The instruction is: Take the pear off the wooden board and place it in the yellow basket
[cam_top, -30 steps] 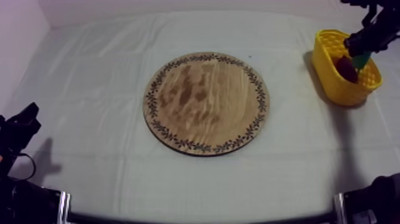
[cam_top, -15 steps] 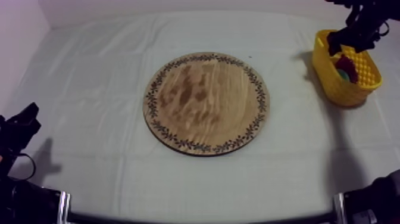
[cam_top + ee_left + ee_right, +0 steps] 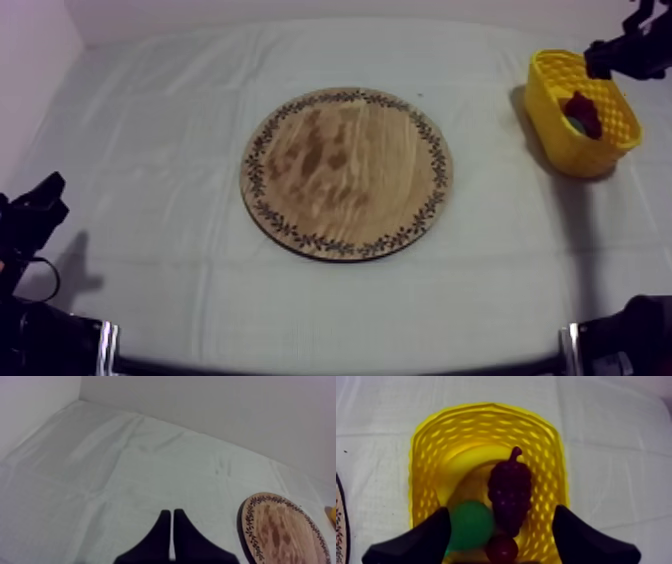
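Right wrist view: the right gripper (image 3: 501,510) hangs over the yellow basket (image 3: 486,413), its fingers spread wide with nothing between them. The pear (image 3: 470,524) lies inside the basket, touching the bunch of grapes (image 3: 509,496), with a small red fruit (image 3: 502,548) just beside both. The likeliest slip, I judge, is a low retreat — a finger catching the basket's rim and dragging or tipping it.

Top view: the wooden board (image 3: 347,172) lies bare, well apart from the basket. The left gripper (image 3: 40,205) rests beyond the board from the basket.

Left wrist view: the left gripper's fingers lie together in a narrow wedge, empty, above creased grey-white cloth (image 3: 125,476) — folds that might snag a dragged basket. A plain pale wall (image 3: 225,406) backs the table.
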